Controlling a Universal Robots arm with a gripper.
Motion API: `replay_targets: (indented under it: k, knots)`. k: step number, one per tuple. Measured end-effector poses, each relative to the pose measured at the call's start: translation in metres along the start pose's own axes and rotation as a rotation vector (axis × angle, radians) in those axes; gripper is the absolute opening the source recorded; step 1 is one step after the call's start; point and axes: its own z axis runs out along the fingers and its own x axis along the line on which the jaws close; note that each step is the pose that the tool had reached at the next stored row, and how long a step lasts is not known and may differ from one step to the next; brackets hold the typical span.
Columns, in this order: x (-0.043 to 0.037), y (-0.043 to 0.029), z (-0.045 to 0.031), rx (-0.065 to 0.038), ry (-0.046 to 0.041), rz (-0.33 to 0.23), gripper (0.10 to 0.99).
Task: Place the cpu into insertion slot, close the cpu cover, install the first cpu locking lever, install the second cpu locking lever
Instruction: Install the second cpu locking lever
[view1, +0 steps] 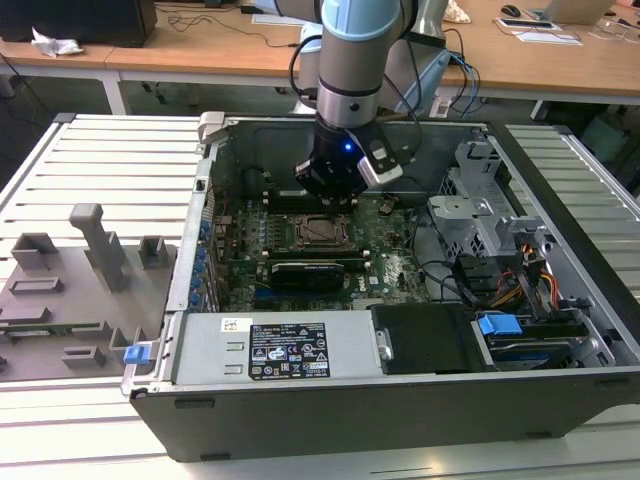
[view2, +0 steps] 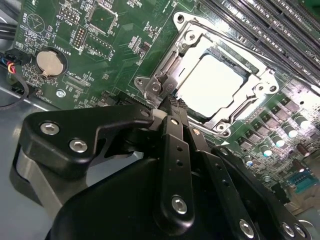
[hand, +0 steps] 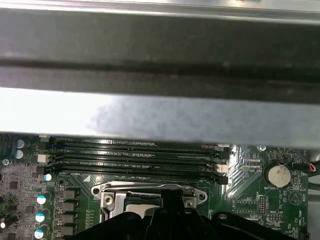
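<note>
Arm reaching straight down into the case; claw (view2: 167, 107) clenching, fingers together, tips touching the cover (view2: 165, 62) edge. Cpu (view2: 212, 82) lying flat in the slot just beyond.

Cpu cover (view2: 212, 82) — bright shiny metal; cpu (view2: 212, 86) pale, smooth — gripper (view2: 172, 107) matt black.
</note>
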Motion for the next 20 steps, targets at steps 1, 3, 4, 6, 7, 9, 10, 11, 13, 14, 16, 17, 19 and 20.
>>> replay_targets:
  k: [1, 3, 4, 6, 7, 9, 10, 11, 13, 14, 16, 17, 19, 20]
  knots:
    - [0.0, -0.001, -0.0001, 0.0, 0.0, 0.0, 0.106]
    - [0.0001, -0.0016, -0.0001, 0.0, 0.0, 0.0, 0.106]
    - [0.0001, -0.0023, -0.0001, 0.0, 0.0, 0.0, 0.106]
    - [0.0001, -0.0034, -0.0002, 0.0, 0.0, 0.0, 0.106]
    - [0.0002, -0.004, -0.0002, 0.0, 0.0, 0.0, 0.106]
    - [0.0002, -0.0049, -0.0003, 0.0, 0.0, 0.0, 0.106]
    - [0.0002, -0.0052, -0.0003, 0.0, 0.0, 0.0, 0.106]
    - [0.0003, -0.0055, -0.0003, 0.0, 0.0, 0.0, 0.106]
    - [0.0003, -0.0061, -0.0003, 0.0, 0.0, 0.0, 0.106]
    - [0.0003, -0.0065, -0.0004, 0.0, 0.0, 0.0, 0.106]
    - [0.0003, -0.0073, -0.0004, 0.0, 0.0, 0.0, 0.106]
    - [0.0003, -0.0077, -0.0004, 0.0, 0.0, 0.0, 0.106]
    - [0.0004, -0.0093, -0.0005, 0.0, 0.0, 0.0, 0.106]
    - [0.0004, -0.0103, -0.0006, 0.0, 0.0, 0.0, 0.106]
